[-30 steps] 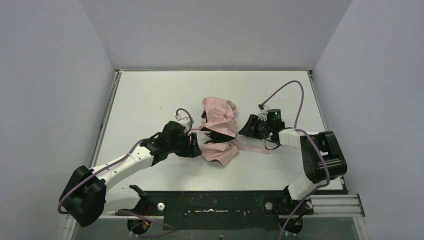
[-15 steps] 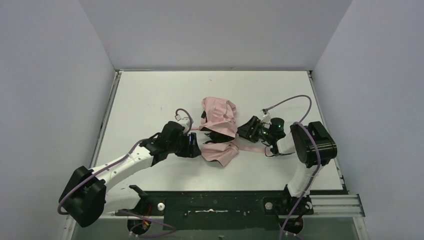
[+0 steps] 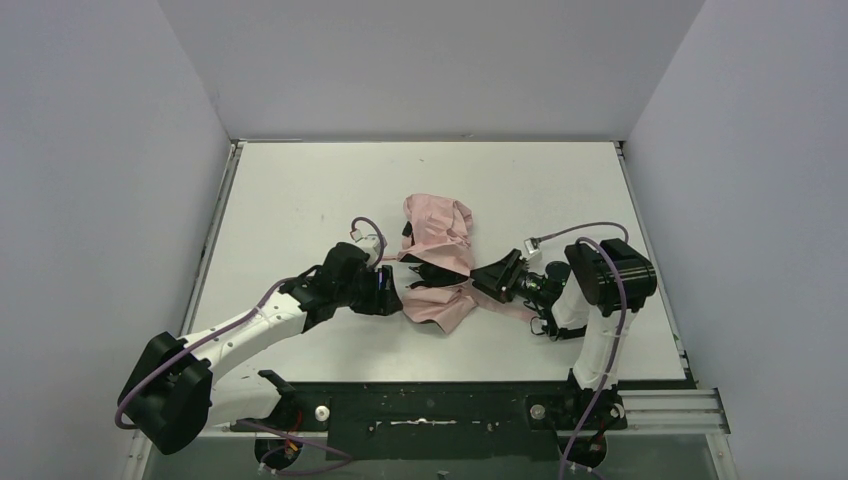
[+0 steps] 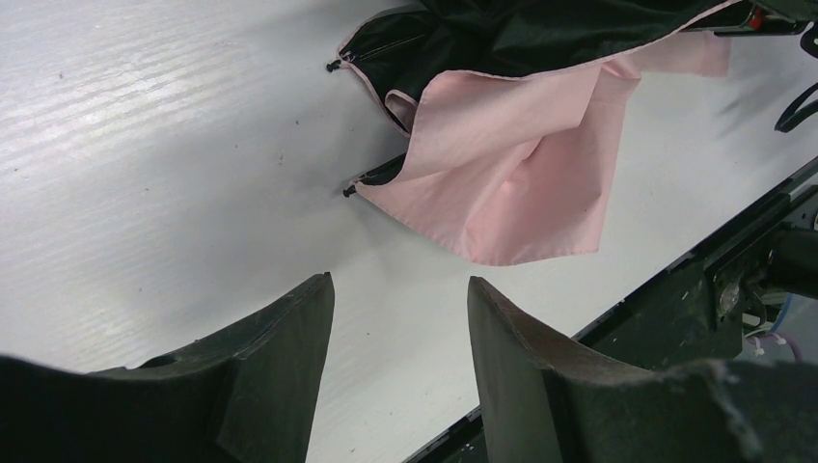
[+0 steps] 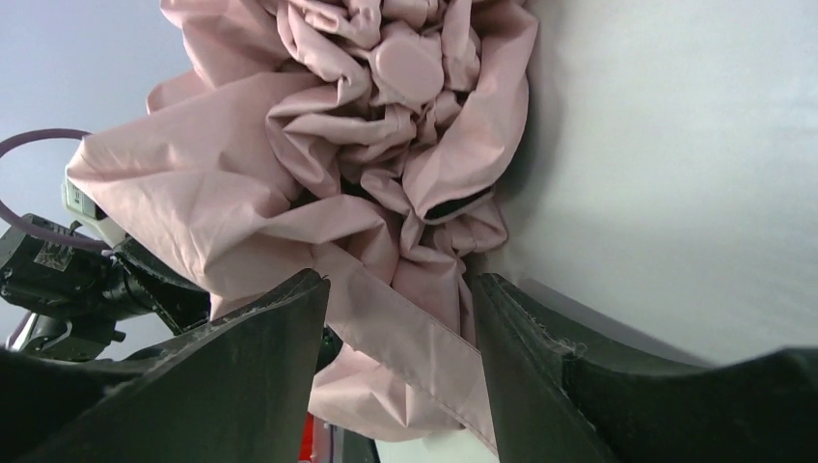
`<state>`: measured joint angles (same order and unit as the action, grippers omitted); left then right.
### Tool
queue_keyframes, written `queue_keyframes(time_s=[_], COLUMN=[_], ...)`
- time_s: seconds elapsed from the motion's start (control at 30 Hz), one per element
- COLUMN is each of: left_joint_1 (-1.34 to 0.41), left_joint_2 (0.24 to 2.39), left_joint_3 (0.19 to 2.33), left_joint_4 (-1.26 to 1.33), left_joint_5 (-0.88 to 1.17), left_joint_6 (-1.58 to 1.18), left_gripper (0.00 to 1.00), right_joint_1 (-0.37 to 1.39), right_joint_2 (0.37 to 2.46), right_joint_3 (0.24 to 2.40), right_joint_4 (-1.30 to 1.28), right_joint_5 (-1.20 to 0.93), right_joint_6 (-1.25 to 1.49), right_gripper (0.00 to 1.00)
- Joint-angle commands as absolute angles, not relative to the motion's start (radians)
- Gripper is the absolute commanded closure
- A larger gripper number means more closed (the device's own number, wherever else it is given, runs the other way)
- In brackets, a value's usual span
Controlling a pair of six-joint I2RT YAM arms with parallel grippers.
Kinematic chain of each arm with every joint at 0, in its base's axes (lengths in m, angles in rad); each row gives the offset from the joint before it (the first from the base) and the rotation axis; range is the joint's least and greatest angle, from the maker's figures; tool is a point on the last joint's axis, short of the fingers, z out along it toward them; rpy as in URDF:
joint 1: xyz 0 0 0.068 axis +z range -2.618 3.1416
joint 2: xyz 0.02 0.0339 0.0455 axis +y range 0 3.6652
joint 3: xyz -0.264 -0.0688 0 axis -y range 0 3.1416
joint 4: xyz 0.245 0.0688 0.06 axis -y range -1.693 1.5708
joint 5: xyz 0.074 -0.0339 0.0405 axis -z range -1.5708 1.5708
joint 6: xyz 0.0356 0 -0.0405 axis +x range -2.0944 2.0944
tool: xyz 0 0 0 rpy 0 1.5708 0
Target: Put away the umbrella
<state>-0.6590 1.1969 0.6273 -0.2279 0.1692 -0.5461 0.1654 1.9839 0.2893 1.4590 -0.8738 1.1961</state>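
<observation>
The umbrella [image 3: 437,255] lies collapsed in the middle of the white table [image 3: 300,190], its pink canopy crumpled and the black inside showing. My left gripper [image 3: 393,291] is open and empty, just left of the canopy. In the left wrist view the gripper [image 4: 397,285] is over bare table, with pink cloth [image 4: 511,164] and two rib tips ahead. My right gripper [image 3: 489,279] is open at the canopy's right edge. In the right wrist view the gripper [image 5: 397,285] has a flat pink strap [image 5: 424,333] running between its open fingers, with bunched canopy [image 5: 367,145] behind. The handle is hidden.
A black rail [image 3: 430,410] runs along the table's near edge and also shows in the left wrist view [image 4: 714,270]. Grey walls close in the left, back and right. The right arm's purple cable [image 3: 580,232] loops above its wrist.
My right gripper has moved left and nearer, from beside the umbrella to its right edge, and the arm has folded in. The left arm and the umbrella have not moved.
</observation>
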Motion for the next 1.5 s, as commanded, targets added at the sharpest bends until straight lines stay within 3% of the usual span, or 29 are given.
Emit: queue_keyframes(time_s=[0.0, 0.13, 0.6, 0.73, 0.93, 1.03, 1.47], left_joint_1=[-0.657, -0.657, -0.657, -0.657, -0.657, -0.657, -0.658], left_joint_2=[1.187, 1.191, 1.209, 1.213, 1.211, 1.221, 1.228], left_joint_3=[0.634, 0.635, 0.64, 0.637, 0.626, 0.621, 0.622], left_joint_4=[-0.191, -0.183, -0.18, -0.172, -0.163, -0.147, -0.143], left_joint_5=[0.187, 0.189, 0.194, 0.196, 0.194, 0.2, 0.206], left_joint_6=[-0.547, -0.551, -0.548, -0.551, -0.552, -0.556, -0.555], left_gripper=[0.5, 0.5, 0.5, 0.5, 0.5, 0.5, 0.5], right_joint_1=[0.174, 0.179, 0.253, 0.257, 0.338, 0.344, 0.363], right_joint_2=[1.948, 1.913, 1.777, 1.608, 1.198, 1.134, 1.215], right_joint_3=[0.246, 0.214, 0.189, 0.201, 0.361, 0.425, 0.423], right_joint_4=[1.494, 1.47, 1.361, 1.106, 0.238, 0.07, 0.139], right_joint_5=[-0.884, -0.886, -0.877, -0.863, -0.682, -0.671, -0.772], right_joint_6=[1.187, 1.167, 1.115, 1.025, 0.623, 0.537, 0.535], right_gripper=[0.42, 0.44, 0.65, 0.69, 0.79, 0.8, 0.77])
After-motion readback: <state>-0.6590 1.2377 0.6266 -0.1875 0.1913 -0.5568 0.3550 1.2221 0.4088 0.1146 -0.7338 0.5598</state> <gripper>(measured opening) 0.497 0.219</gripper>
